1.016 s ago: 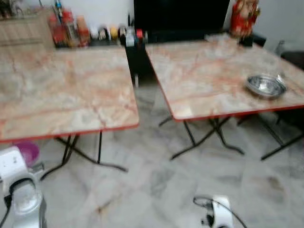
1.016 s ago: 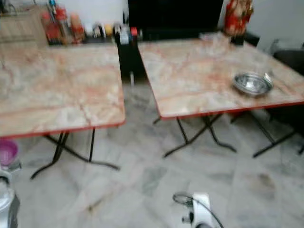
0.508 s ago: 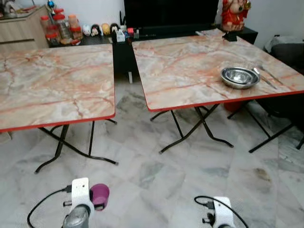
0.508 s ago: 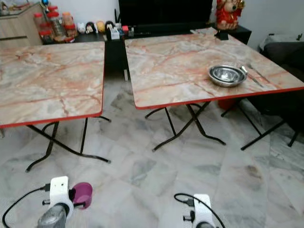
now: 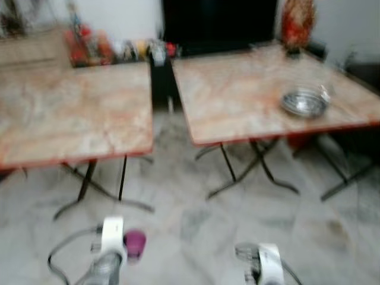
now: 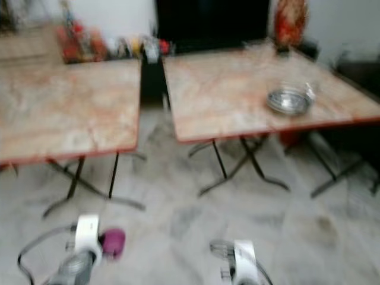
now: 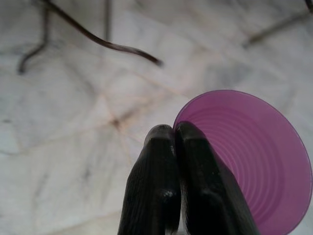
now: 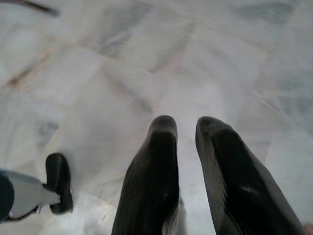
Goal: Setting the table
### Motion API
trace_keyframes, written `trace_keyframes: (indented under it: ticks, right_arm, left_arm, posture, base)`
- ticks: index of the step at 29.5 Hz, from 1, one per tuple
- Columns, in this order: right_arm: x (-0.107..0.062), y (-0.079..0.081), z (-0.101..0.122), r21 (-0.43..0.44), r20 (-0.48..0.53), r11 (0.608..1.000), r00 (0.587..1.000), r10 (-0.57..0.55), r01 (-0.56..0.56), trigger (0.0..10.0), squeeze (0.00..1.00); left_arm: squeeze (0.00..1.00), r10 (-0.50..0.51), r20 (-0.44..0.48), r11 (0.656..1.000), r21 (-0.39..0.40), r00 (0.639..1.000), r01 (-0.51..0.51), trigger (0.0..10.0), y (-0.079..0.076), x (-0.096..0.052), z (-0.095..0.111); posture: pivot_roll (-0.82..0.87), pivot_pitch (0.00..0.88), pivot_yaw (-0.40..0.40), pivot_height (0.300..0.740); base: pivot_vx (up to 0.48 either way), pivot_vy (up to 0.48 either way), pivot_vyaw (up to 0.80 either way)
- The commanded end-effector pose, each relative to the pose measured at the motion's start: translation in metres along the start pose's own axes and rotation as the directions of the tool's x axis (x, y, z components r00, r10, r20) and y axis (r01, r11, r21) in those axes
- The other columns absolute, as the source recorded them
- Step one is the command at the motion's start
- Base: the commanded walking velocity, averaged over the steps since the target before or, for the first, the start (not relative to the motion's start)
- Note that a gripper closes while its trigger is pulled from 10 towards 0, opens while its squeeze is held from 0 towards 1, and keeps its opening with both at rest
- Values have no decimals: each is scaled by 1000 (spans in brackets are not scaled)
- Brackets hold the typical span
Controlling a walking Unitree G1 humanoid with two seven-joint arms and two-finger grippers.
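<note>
Carrying: my left tool (image 7: 175,133) clamps the purple cup's (image 7: 249,161) rim | right tool (image 8: 187,128) slack, empty | next: cup beside steel bowl (image 5: 304,101) on bench (image 5: 249,101)

Readable text: none anywhere; both head views are blurred.
Jars and small items on the far shelf (image 5: 95,44): labels smeared into patches of colour, no letters to make out.
Red figurine (image 5: 297,21): no writing that can be read.
Purple cup (image 7: 249,161): plain ribbed inside, no print or mark.
Table tops (image 5: 249,89): marble pattern, no signs or numbers.
Steel bowl (image 5: 304,102): no stamp or brand visible.
</note>
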State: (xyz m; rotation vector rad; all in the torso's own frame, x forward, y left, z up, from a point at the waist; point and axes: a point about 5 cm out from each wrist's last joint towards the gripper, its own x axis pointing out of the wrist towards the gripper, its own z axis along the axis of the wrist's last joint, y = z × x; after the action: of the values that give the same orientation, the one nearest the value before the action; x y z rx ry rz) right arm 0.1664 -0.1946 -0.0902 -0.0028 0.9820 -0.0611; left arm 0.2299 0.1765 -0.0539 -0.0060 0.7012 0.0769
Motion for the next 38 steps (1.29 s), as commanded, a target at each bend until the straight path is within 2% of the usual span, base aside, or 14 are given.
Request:
trace_keyframes:
  ticks: [1, 5, 9, 14, 18, 25, 28, 29, 33, 36, 38]
  right_arm:
    - [3, 11, 18, -16, 55, 999, 998, 30, -30, 10000, 0]
    - [3, 13, 18, -17, 56, 999, 998, 36, -35, 10000, 0]
    - [3, 12, 17, 1, 52, 1000, 998, 30, -30, 10000, 0]
    - [3, 12, 16, -23, 50, 999, 998, 35, -34, 10000, 0]
    - [3, 11, 16, -26, 50, 999, 998, 34, -33, 10000, 0]
    - [3, 7, 16, -10, 50, 999, 998, 31, -31, 10000, 0]
    - [3, 6, 16, -24, 44, 999, 998, 33, -32, 10000, 0]
    - [3, 6, 15, -50, 36, 998, 999, 33, -31, 10000, 0]
    - [3, 6, 15, -59, 34, 998, 999, 34, -31, 10000, 0]
    - [2, 3, 14, -81, 46, 996, 998, 37, -33, 10000, 0]
    - [2, 1, 13, -53, 39, 998, 999, 25, -23, 10000, 0]
  left_arm:
    - [0, 39, 10, 999, 11, 999, -39, 10000, 15, 0, 3]
    - [0, 37, 6, 999, 16, 999, -37, 10000, 15, 0, 2]
    - [0, 36, 6, 999, 19, 999, -36, 10000, 15, 0, 2]
    - [0, 37, 4, 999, 19, 999, -37, 10000, 14, 0, 2]
    - [0, 36, -4, 999, 21, 999, -36, 10000, 13, 1, 1]
    - [0, 40, -26, 999, 10, 999, -40, 10000, 11, 0, -4]
    - [0, 60, -49, 996, 70, 997, -57, 10000, 12, -1, -9]
    - [0, 72, -52, 995, 70, 996, -69, 10000, 14, -2, -10]
    - [0, 78, -54, 995, 72, 996, -74, 10000, 14, -2, -10]
    - [0, 112, -72, 991, 87, 991, -105, 10000, 18, -4, -17]
    - [0, 117, -74, 990, 86, 990, -111, 10000, 19, -5, -19]
  posture:
    - [-2, 0, 20, 740]
    - [-3, 0, 22, 740]
    - [-6, 0, 23, 740]
    - [-8, 0, 23, 740]
    - [-12, 0, 18, 740]
    - [-21, 0, 14, 740]
    - [-29, 0, 14, 740]
    - [-30, 0, 14, 740]
    - [-32, 0, 14, 740]
    - [-38, 0, 7, 740]
    - [-40, 0, 4, 740]
  base:
    - [480, 0, 563]
    - [480, 0, 741]
    - [480, 0, 0]
    - [480, 0, 0]
    - [461, 0, 747]
    - [0, 0, 0]
    - [0, 0, 0]
    - [0, 0, 0]
    - [0, 0, 0]
    - [0, -317, 800]
    - [0, -324, 0]
